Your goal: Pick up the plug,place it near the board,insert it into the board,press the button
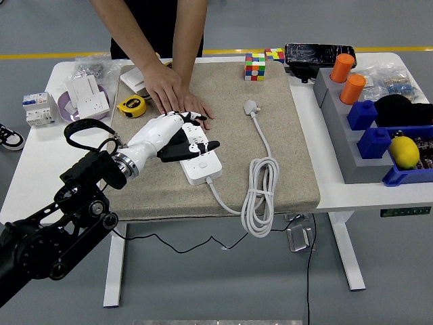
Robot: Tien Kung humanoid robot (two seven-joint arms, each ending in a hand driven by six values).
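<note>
The robot's left hand is above the middle and far half of the white power strip, fingers loosely spread and grasping nothing, thumb stretched across the strip's middle, which suggests it is lining up a press. At the strip's far end a person's hand presses flat, apparently to keep it from sliding on the beige mat. The white plug lies loose on the mat, well apart to the right, not inserted; its cable runs down into a coil at the mat's near edge. The right hand is out of view
</note>
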